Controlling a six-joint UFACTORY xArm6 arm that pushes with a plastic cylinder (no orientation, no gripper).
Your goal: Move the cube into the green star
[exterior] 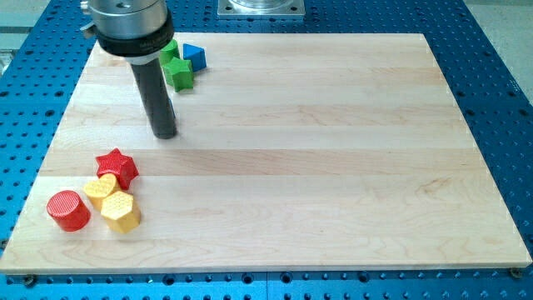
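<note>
A blue triangle [194, 57] sits near the view's top left on the wooden board [333, 167]. A green star [178, 73] lies just below and left of it, touching or nearly touching it. Another green block [171, 52] shows behind the rod, partly hidden. My tip [166, 132] moves low over the board below the green star, a short way from it and apart from every block.
At the view's bottom left lies a cluster: a red star [117, 166], a yellow heart-like block [101, 190], a yellow hexagon [120, 210] and a red cylinder [67, 210]. The board's edges border a blue perforated table [500, 100].
</note>
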